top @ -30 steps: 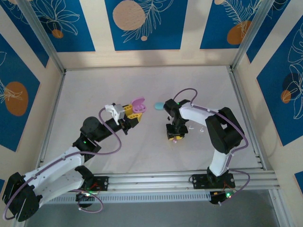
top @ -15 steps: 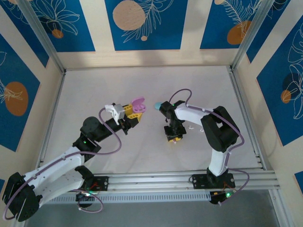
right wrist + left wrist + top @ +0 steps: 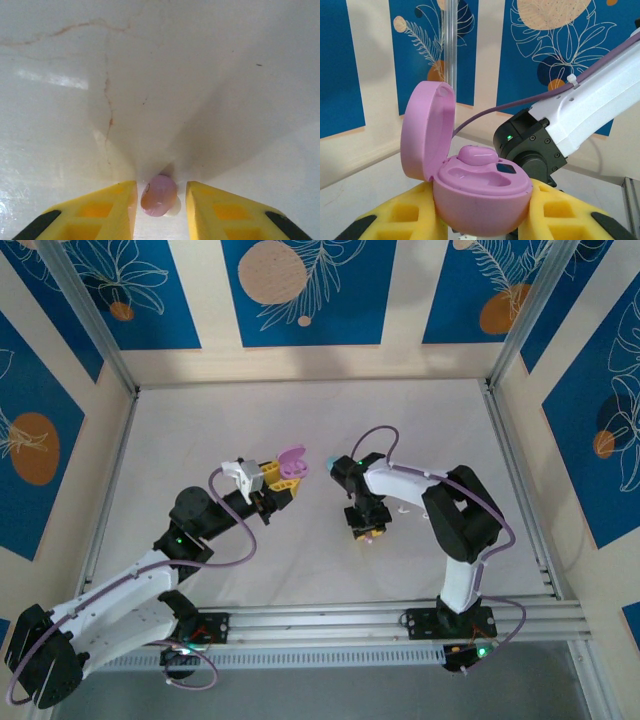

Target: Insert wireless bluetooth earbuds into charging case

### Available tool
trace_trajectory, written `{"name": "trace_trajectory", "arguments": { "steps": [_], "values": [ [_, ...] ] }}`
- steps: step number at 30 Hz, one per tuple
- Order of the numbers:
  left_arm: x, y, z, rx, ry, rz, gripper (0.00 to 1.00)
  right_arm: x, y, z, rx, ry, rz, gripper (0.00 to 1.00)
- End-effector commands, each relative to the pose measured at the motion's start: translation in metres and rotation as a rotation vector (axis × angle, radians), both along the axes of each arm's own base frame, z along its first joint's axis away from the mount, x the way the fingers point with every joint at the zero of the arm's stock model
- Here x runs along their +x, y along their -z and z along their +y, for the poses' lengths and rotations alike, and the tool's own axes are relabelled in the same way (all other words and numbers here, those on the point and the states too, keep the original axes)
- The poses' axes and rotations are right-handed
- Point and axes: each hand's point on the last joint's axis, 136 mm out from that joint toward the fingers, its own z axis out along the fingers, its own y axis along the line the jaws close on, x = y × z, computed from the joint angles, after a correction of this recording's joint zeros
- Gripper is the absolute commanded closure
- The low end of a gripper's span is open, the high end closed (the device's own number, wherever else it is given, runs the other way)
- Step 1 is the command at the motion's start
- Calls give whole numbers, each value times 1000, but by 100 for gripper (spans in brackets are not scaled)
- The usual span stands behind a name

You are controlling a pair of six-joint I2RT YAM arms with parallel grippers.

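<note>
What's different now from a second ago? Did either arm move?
The right gripper, a pink earbud between its fingers, slid slightly left toward the other arm, its wrist now hiding most of the teal case. The left gripper stayed put, holding the open pink case.

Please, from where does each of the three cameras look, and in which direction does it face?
Top external: above and behind the arm bases, looking down on the table; shows both arms, left gripper and right gripper.
Left wrist: on the left arm, facing forward over the left fingers at the open pink case they hold; right arm behind.
Right wrist: on the right arm, facing down at the table, a pink earbud between the right fingers.
Shared: top external and left wrist both show the pink case.
</note>
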Motion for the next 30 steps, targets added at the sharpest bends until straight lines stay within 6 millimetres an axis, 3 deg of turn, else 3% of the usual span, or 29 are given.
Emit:
{"name": "trace_trajectory", "arguments": {
  "steps": [1, 18, 30],
  "values": [
    [-4, -7, 0, -21, 4, -20, 77, -1, -4, -6, -83, -26, -16, 68],
    [-4, -7, 0, -19, 5, -15, 77, -5, -2, 4, -112, -86, -38, 70],
    [-3, -7, -3, -18, 13, -12, 78, -7, -18, 4, -108, -81, -72, 68]
  ]
}}
